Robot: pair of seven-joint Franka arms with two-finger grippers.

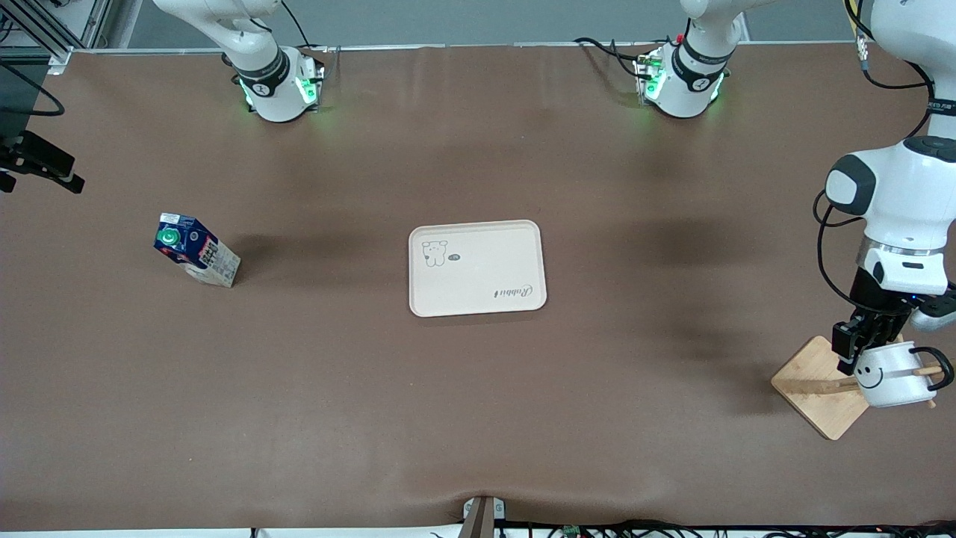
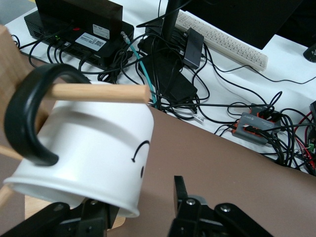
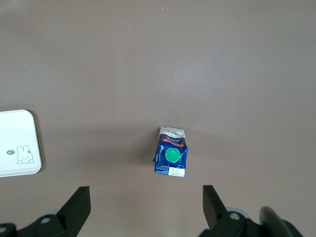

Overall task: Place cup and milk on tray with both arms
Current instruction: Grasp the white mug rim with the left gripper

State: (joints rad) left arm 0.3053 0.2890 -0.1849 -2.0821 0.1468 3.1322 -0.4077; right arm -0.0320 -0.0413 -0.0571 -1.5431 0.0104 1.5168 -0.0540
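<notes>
The cup (image 1: 892, 373) hangs by its black handle on a peg of a wooden stand at the left arm's end of the table, smiley face showing. In the left wrist view the cup (image 2: 89, 153) fills the left part of the frame, with the peg (image 2: 98, 92) through its handle. My left gripper (image 1: 859, 355) is open at the cup's rim; one finger (image 2: 180, 195) stands clear of the wall and the other is hidden under the cup. The milk (image 1: 196, 250) stands upright toward the right arm's end. My right gripper (image 3: 143, 207) is open high over the milk (image 3: 170, 158). The tray (image 1: 478, 269) lies mid-table.
The square wooden stand base (image 1: 814, 388) sits near the table corner at the left arm's end. Cables, a keyboard (image 2: 222, 39) and black boxes lie off the table edge past the cup. A corner of the tray (image 3: 15, 143) shows in the right wrist view.
</notes>
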